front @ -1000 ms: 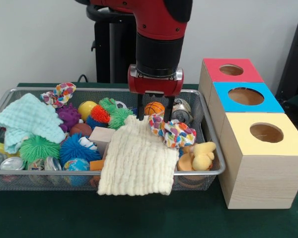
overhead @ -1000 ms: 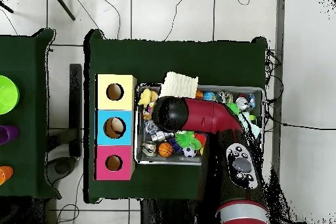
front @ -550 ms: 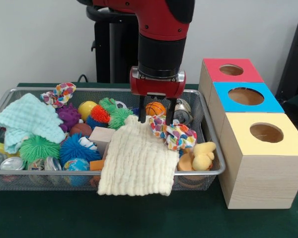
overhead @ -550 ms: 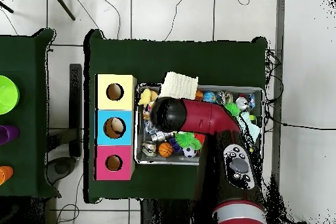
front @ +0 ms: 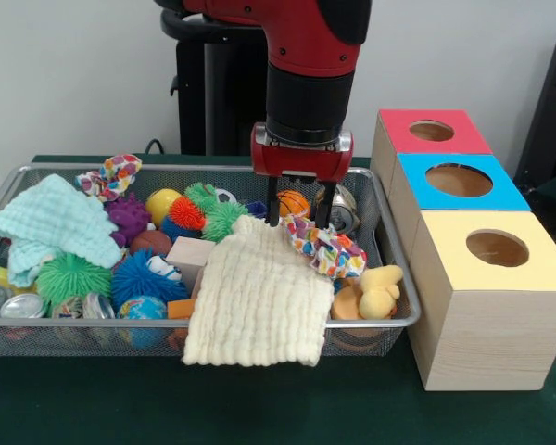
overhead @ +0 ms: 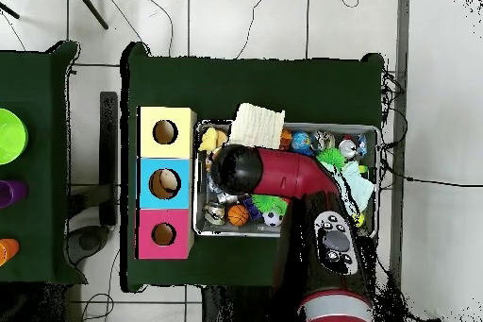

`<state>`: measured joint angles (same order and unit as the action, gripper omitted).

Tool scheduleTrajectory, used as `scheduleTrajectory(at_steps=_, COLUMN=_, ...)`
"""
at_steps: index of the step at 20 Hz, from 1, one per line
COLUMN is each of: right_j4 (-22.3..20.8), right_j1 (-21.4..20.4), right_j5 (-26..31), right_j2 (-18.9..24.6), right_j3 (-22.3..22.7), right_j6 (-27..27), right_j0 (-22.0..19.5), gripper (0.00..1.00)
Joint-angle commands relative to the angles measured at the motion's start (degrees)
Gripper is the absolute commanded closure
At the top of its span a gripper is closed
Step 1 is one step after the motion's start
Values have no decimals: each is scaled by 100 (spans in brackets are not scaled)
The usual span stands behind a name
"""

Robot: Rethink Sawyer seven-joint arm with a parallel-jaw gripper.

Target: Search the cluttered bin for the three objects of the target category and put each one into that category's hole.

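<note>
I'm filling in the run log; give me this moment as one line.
gripper: open, empty | position: above colourful scrunchie in wire bin | cream cloth: draped over bin's front rim | holes: nothing visibly inserted

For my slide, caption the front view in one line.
Sawyer's open gripper hovers over a multicolored fabric scrunchie in a cluttered wire bin, beside three boxes with holes.
</note>
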<state>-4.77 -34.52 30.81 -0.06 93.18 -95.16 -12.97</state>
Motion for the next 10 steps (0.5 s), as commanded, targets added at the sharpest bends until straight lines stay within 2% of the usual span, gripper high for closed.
scheduleTrajectory(at_steps=1, right_j4=208, right_j1=87, right_j5=-308, right_j2=35, right_j3=499, right_j6=-1220, right_j0=14, gripper=0)
scheduleTrajectory(at_steps=10, right_j4=294, right_j1=157, right_j5=-542, right_j2=19, right_j3=646, right_j6=-1290, right_j0=78, gripper=0)
